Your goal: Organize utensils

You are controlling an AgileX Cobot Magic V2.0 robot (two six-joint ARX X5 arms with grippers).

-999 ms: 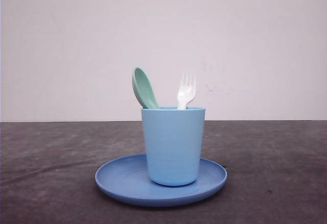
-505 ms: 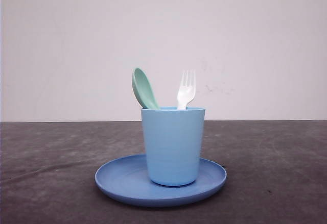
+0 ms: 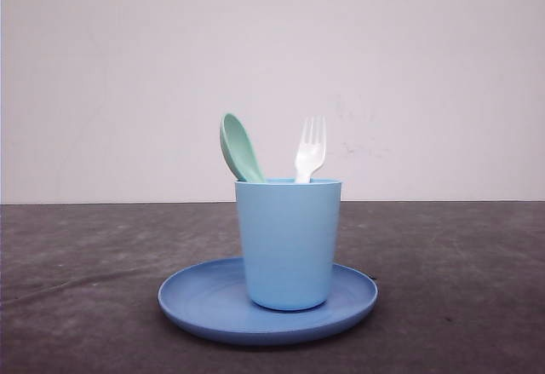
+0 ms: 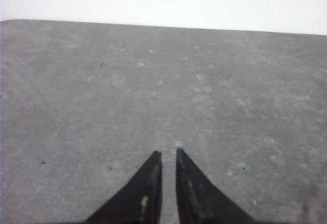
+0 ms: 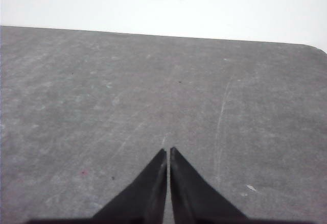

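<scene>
A mint-green spoon (image 3: pixel 239 148) and a white fork (image 3: pixel 310 150) stand upright in a light blue cup (image 3: pixel 288 243), bowl and tines up. The cup rests on a round blue plate (image 3: pixel 196 302) in the middle of the dark table. My left gripper (image 4: pixel 168 153) hangs over bare grey table, its black fingers nearly together with a thin slit between them and nothing held. Over another bare stretch of table my right gripper (image 5: pixel 168 150) is shut, fingertips almost touching, empty.
A white wall (image 3: pixel 272 67) rises behind the table's far edge. The dark grey tabletop (image 3: pixel 460 289) stretches to both sides of the plate. In the right wrist view, the table's rounded corner (image 5: pixel 318 48) lies far off.
</scene>
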